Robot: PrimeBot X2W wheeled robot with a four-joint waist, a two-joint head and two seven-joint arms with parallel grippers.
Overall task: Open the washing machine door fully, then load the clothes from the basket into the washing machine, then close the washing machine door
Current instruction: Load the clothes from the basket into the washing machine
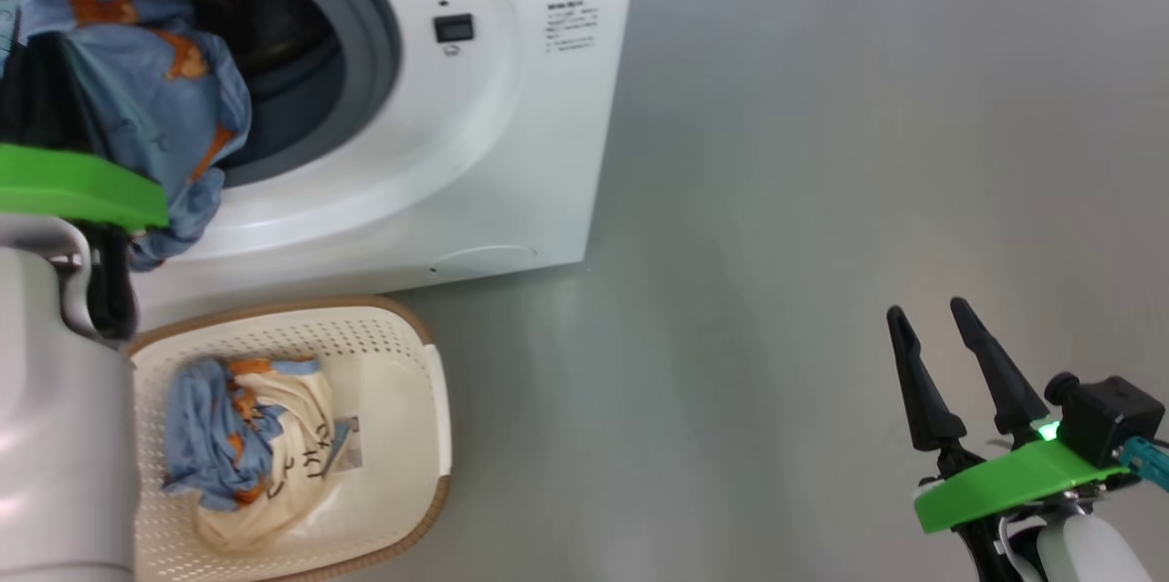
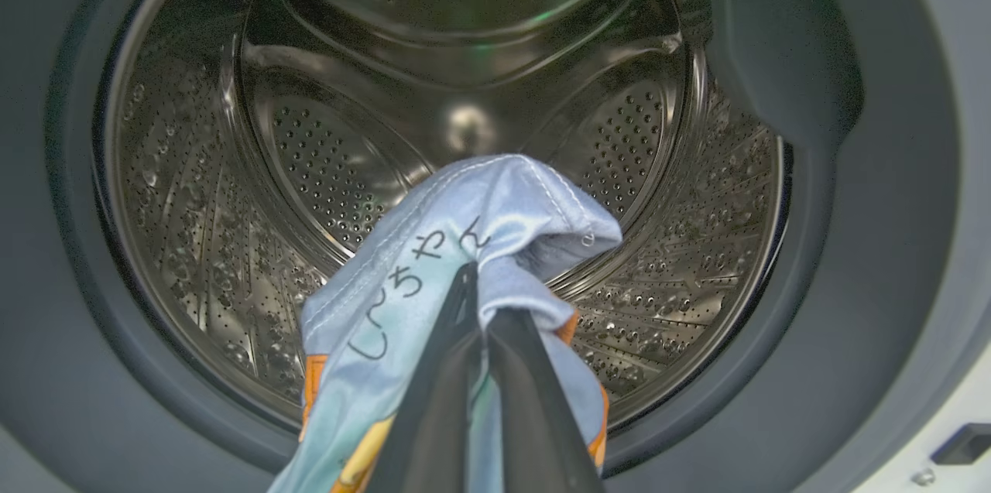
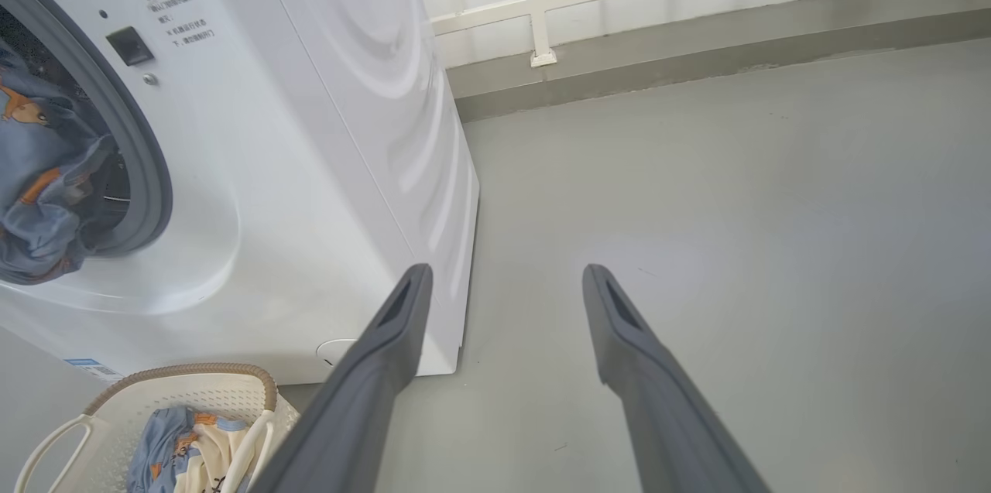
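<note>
Left gripper [image 2: 476, 292] clamps a light blue, orange-printed fabric garment [image 2: 511, 199] before the perforated steel drum [image 2: 193, 191] of the white washing machine [image 1: 511, 107]; right gripper [image 1: 927, 308] gapes empty.

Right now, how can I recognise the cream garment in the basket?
Find the white washing machine; on the floor before it stands a perforated basket with a brown rim. Inside lies the cream garment, marked by black lettering, unlike the blue, orange-printed garment bunched against it.
</note>
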